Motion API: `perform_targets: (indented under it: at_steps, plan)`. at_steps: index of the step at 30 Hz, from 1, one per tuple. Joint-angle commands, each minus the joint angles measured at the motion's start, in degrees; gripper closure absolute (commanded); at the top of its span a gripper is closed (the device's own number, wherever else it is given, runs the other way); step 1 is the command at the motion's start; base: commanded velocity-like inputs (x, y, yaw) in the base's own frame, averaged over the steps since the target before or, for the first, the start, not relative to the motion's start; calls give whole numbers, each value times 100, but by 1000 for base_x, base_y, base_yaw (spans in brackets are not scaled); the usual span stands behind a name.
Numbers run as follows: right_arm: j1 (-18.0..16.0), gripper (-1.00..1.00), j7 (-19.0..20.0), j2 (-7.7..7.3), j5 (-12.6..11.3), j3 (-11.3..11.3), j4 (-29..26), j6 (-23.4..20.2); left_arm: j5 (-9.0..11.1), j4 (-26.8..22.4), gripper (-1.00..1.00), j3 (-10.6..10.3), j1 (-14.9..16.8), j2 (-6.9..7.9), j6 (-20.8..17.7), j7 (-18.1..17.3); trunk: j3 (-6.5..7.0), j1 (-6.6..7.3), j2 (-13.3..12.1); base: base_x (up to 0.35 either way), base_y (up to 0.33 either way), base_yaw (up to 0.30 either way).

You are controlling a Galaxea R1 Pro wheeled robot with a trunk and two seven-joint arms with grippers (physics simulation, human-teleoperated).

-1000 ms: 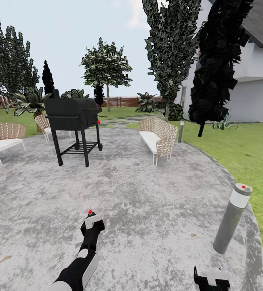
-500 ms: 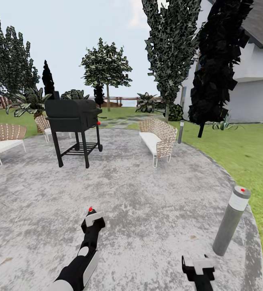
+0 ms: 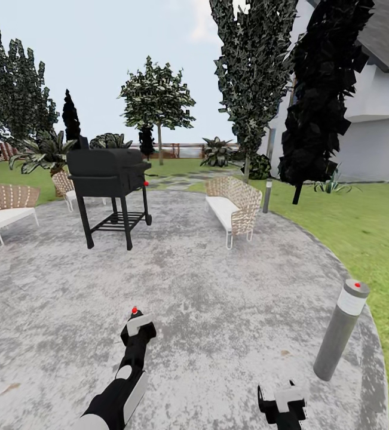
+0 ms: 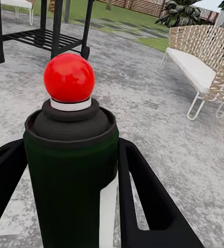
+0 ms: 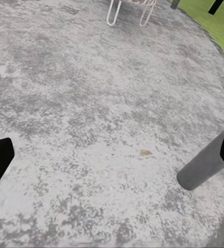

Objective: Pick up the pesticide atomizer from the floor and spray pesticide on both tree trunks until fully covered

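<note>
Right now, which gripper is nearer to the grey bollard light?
Right. The right gripper hangs just beside the grey bollard light, while the left gripper, shut on the pesticide atomizer, is farther across the paving.

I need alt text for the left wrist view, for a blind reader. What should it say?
A dark green pesticide atomizer with a round red button on top stands between the two black fingers of the left tool. Behind it lie grey stone paving, a black barbecue grill's legs and a white-cushioned wicker bench.

right end effector (image 3: 282, 409) cropped, far fence (image 3: 176, 149) indistinct
</note>
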State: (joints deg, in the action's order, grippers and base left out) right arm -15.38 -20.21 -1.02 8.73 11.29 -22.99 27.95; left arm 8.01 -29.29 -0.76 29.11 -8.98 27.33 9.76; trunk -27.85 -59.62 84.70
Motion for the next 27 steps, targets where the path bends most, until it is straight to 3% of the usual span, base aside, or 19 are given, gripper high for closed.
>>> perform_targets:
  at_steps: [1,7,27]
  plan:
    - [0,-100,0,20,-2,-2,7,1,-3,0,100,-1,0,0,0,0,19,23,-42,0,0,0]
    - [0,-100,6,164,-2,4,221,0,-15,2,100,-34,0,-5,-3,-3,126,155,-282,0,0,0]
    - [-9,-100,8,167,24,4,5,-9,-36,288,100,-102,-2,10,-16,0,485,594,-1085,0,0,0]
